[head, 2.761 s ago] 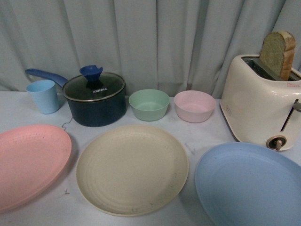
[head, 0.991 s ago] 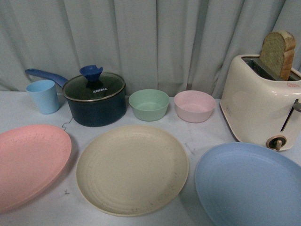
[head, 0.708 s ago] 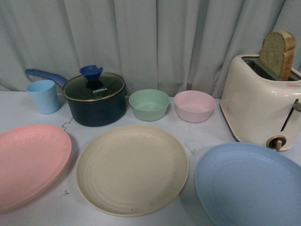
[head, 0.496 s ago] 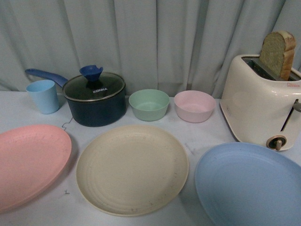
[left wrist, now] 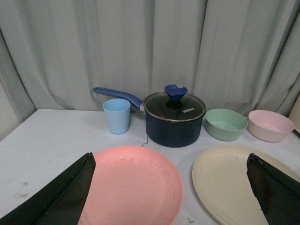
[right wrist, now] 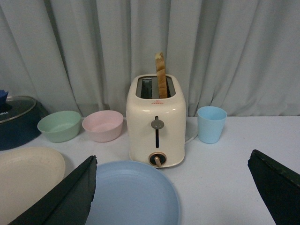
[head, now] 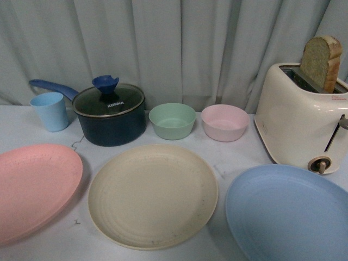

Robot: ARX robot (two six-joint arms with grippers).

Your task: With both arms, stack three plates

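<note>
Three plates lie side by side on the white table. The pink plate (head: 35,187) is at the left, the cream-beige plate (head: 152,194) in the middle, the light blue plate (head: 288,215) at the right. Neither arm shows in the front view. My left gripper (left wrist: 171,187) is open, hovering above the pink plate (left wrist: 131,185) with the cream plate (left wrist: 229,185) beside it. My right gripper (right wrist: 173,192) is open above the light blue plate (right wrist: 133,197). Both grippers are empty and touch no plate.
Behind the plates stand a light blue cup (head: 50,111), a dark blue lidded saucepan (head: 109,114), a green bowl (head: 172,120), a pink bowl (head: 224,122) and a cream toaster (head: 302,117) holding a bread slice. A second blue cup (right wrist: 211,123) stands beside the toaster. A curtain hangs behind.
</note>
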